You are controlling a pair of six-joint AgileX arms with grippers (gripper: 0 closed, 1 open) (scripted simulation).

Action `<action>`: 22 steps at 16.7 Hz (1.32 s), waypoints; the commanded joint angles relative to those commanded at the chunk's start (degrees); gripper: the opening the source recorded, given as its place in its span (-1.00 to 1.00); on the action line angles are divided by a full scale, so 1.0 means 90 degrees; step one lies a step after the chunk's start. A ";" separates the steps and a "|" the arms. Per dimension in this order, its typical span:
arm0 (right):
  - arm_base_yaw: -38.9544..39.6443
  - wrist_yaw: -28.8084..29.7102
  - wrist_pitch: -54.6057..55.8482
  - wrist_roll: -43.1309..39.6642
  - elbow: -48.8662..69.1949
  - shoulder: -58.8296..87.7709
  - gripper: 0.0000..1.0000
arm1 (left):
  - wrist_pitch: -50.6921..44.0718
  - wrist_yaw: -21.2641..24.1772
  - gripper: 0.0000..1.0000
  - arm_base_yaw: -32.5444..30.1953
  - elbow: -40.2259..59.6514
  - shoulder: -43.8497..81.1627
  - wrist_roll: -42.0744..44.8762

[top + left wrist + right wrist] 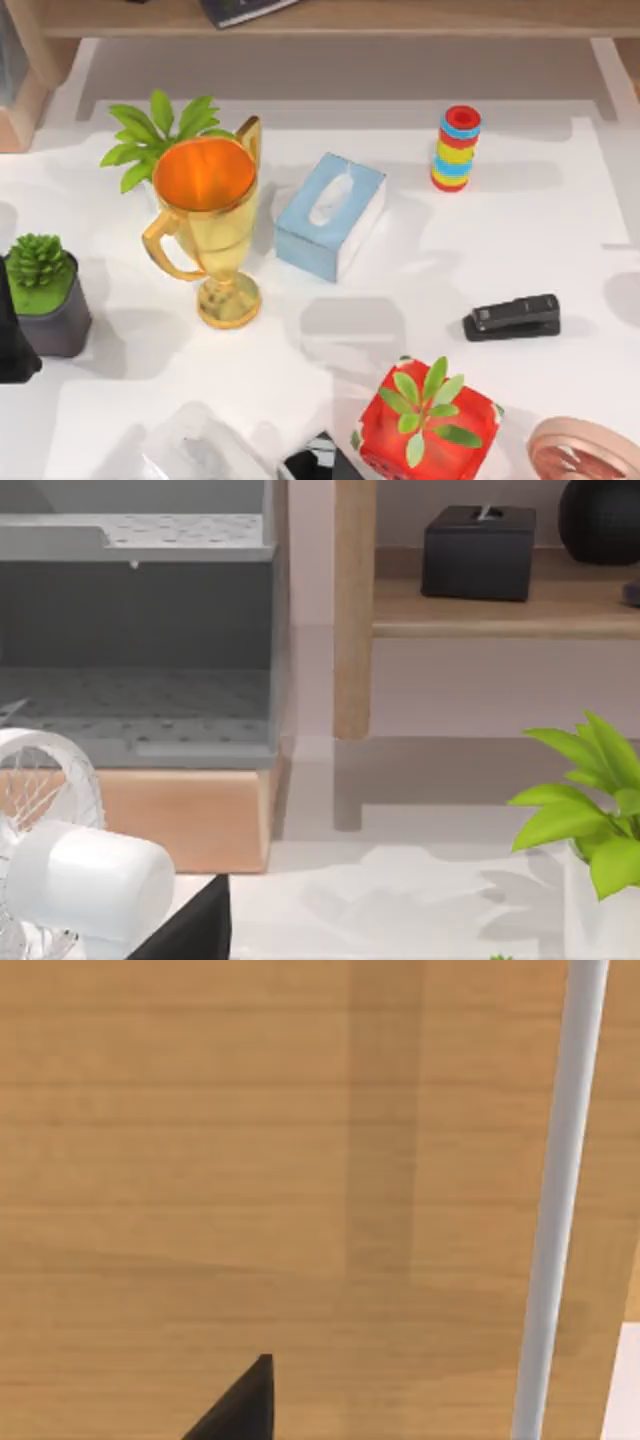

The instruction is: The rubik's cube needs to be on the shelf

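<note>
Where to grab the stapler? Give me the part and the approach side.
Grip the stapler at mid-body, across its narrow width, coming straight down from above. It lies flat on the table with its long axis running roughly left to right in the top view. That leaves both long sides free to pinch, and nothing stands close beside it.

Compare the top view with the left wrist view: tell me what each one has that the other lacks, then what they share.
Only the top view: gold trophy, blue tissue box, ring stack, black stapler, red box with leaves.
Only the left wrist view: white fan, grey rack, black box on the shelf.
Both: the wooden shelf, a leafy green plant, the white table.
</note>
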 joint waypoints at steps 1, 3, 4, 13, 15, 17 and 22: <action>0.0000 0.0000 0.0000 0.0000 0.0000 0.0000 1.00 | 0.0000 0.0000 1.00 0.0000 0.0000 0.0000 0.0000; 0.0000 0.0000 0.0000 0.0000 0.0000 0.0000 1.00 | 0.0000 0.0000 1.00 0.0000 0.0000 0.0000 0.0000; 0.0000 0.0000 0.0000 0.0000 0.0000 0.0000 1.00 | 0.0000 0.0000 1.00 0.0000 0.0000 0.0000 0.0000; -0.0270 -0.0275 0.0250 -0.0001 -0.0348 -0.0098 1.00 | 0.0000 0.0000 1.00 0.0000 0.0000 0.0000 0.0000; -0.0304 -0.0311 0.0282 0.0003 -0.0385 -0.0115 1.00 | 0.0000 0.0000 1.00 0.0000 0.0000 0.0000 0.0000; -0.0273 -0.0298 0.0268 0.0003 -0.0362 -0.0084 1.00 | 0.0000 0.0000 1.00 0.0000 0.0000 0.0000 0.0000; -0.0608 -0.0011 -0.0342 0.0120 0.0087 -0.0192 1.00 | 0.0000 0.0000 1.00 0.0000 0.0000 0.0000 0.0000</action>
